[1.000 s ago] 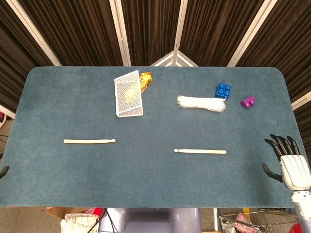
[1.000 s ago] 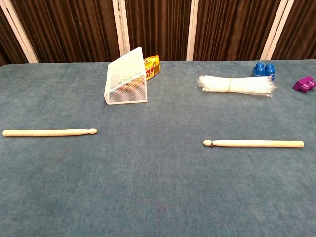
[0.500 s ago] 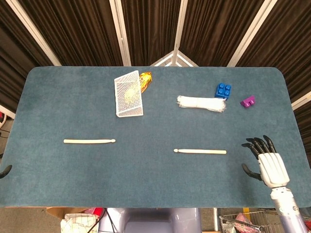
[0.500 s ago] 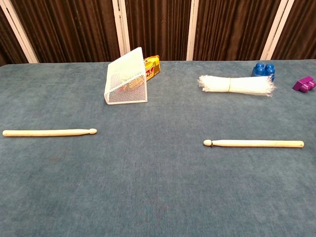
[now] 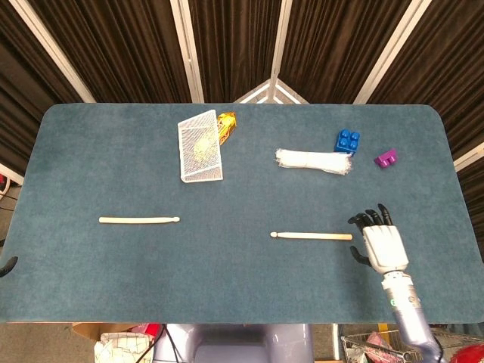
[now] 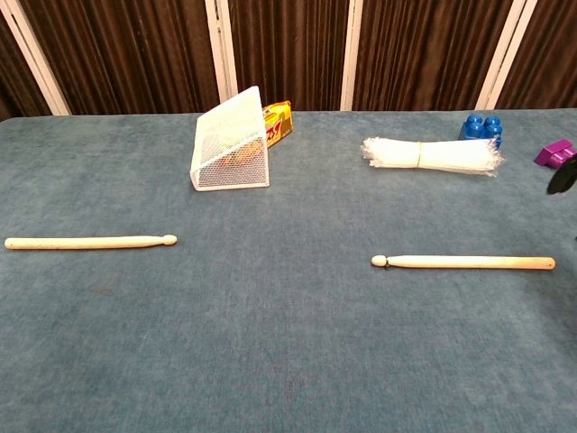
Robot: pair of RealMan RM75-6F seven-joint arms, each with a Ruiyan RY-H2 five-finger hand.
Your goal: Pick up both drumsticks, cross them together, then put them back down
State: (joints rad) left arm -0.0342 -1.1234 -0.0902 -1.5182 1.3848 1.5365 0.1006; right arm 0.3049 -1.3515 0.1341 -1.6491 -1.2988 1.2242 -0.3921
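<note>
Blue table, right hand fingers spread, beside drumstick

The right hand has a white back, black fingers and a grey forearm.

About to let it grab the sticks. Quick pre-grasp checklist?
1. Right drumstick flat on the table, nothing on it: ok.
2. Right hand holds nothing, fingers apart: ok.
3. Right hand at the stick's butt end, not yet touching: ok.
4. Left drumstick lying free: ok.
5. Left hand ready: cannot tell, only a dark tip at the frame edge.
6. White bundle well away from both sticks: ok.
</note>
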